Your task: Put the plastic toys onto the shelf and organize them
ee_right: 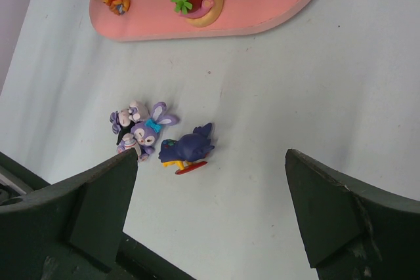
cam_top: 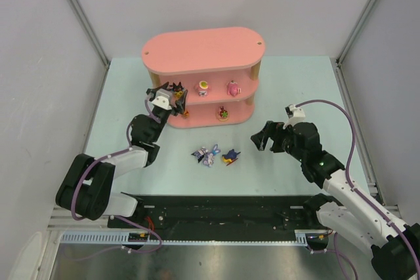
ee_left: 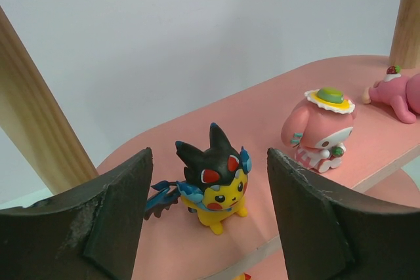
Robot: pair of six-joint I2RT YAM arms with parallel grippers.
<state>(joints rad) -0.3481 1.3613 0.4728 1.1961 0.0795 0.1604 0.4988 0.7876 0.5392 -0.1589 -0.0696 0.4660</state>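
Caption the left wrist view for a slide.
Left gripper open around a black-eared yellow figurine on the middle board of the pink shelf, hatted pink toy beyond.

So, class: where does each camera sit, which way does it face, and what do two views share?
Top: above and behind the arms, looking down on table, shelf, both arms.
Left wrist: on the left hand, facing the shelf's middle board; own fingers flank a black-eared toy.
Right wrist: on the right hand, facing down at a purple rabbit; own fingers show.
Shared: top and right wrist show the rabbit.
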